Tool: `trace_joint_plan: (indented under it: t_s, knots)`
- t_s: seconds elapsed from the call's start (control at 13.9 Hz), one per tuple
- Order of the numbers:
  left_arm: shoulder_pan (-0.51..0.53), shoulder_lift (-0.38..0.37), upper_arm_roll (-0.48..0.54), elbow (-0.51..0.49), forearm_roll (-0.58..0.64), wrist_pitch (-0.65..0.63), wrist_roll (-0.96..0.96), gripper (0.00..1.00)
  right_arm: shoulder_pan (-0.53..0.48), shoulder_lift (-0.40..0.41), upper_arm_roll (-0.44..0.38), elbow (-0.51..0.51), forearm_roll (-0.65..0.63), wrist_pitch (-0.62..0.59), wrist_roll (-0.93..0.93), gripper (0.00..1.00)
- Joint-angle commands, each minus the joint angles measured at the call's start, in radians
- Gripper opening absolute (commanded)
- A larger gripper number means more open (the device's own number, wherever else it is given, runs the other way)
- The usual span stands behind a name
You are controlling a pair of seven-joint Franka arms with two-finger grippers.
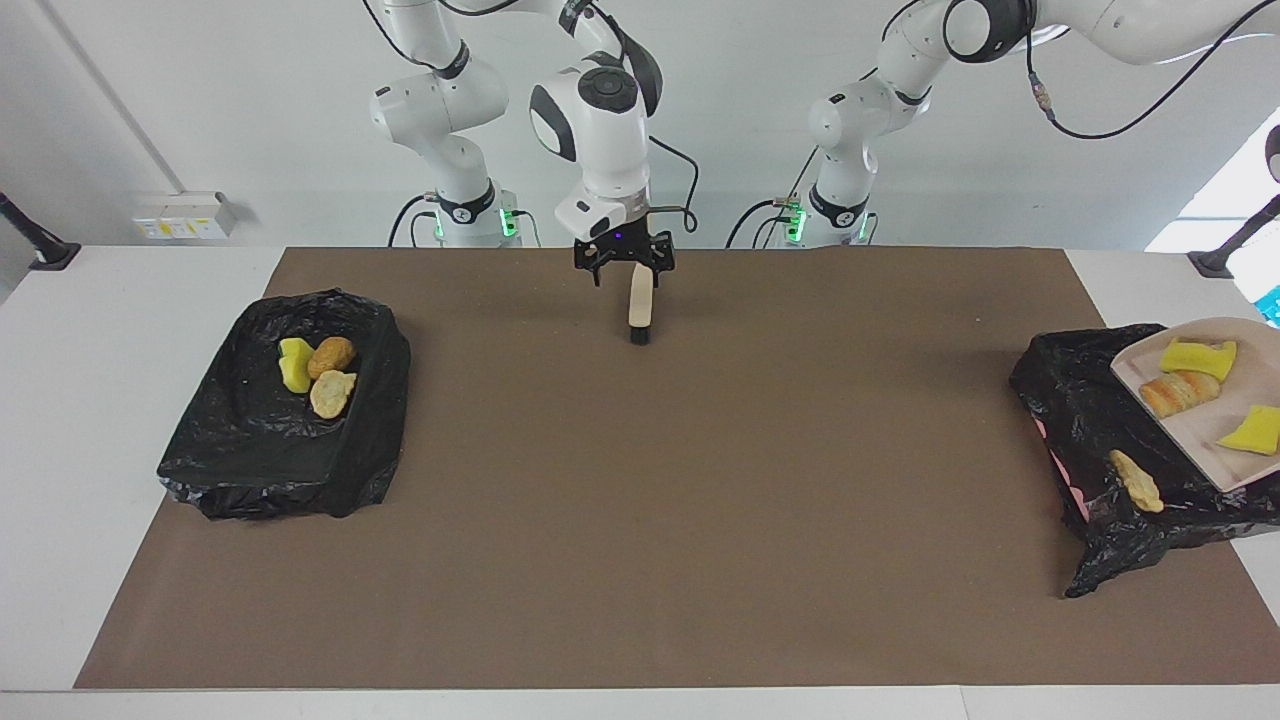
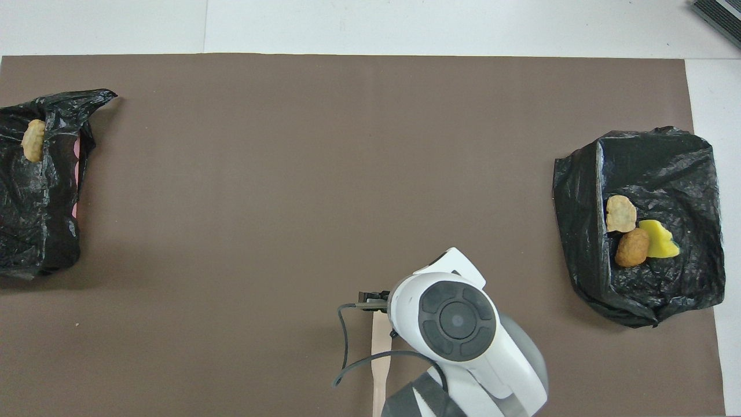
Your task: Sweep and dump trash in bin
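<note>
Trash point(image 1: 315, 372): three pieces in black-lined bin point(image 1: 260, 450), well apart from right gripper point(image 1: 625, 268). Its jaws are spread, just over the brush point(image 1: 638, 310) lying on brown mat point(image 1: 640, 520). Bread piece point(image 1: 1135, 480) on second bin point(image 1: 1090, 400) rim. More trash in the tilted dustpan point(image 1: 1215, 435) above; left gripper off-frame, clamped on the dustpan. White table, white wall; wall label point(image 1: 160, 228) unreadable.
</note>
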Motion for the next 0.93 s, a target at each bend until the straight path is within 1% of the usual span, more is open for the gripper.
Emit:
trace_joint_plan:
  t_s: [0.0, 0.29, 0.5, 0.65, 0.72, 0.86]
  knots:
    - [-0.031, -0.012, 0.012, -0.006, 0.107, 0.006, -0.052, 0.00, -0.083, 0.002, 0.011, 0.112, -0.018, -0.116, -0.084, 1.00]
    - [-0.067, -0.044, 0.012, -0.037, 0.226, -0.005, -0.158, 0.00, -0.160, -0.007, 0.007, 0.224, -0.016, -0.251, -0.170, 1.00]
    - [-0.099, -0.074, 0.012, -0.037, 0.310, -0.020, -0.211, 0.00, -0.212, -0.009, -0.003, 0.311, -0.015, -0.343, -0.219, 1.00]
    - [-0.130, -0.084, 0.012, -0.037, 0.403, -0.090, -0.298, 0.00, -0.243, -0.009, -0.013, 0.350, -0.016, -0.398, -0.239, 1.00]
    - [-0.157, -0.087, 0.012, -0.038, 0.439, -0.141, -0.351, 0.00, -0.248, -0.010, -0.033, 0.351, -0.018, -0.423, -0.272, 1.00]
    - [-0.182, -0.096, 0.009, -0.050, 0.444, -0.179, -0.378, 0.00, -0.234, -0.048, -0.135, 0.351, -0.018, -0.461, -0.358, 1.00]
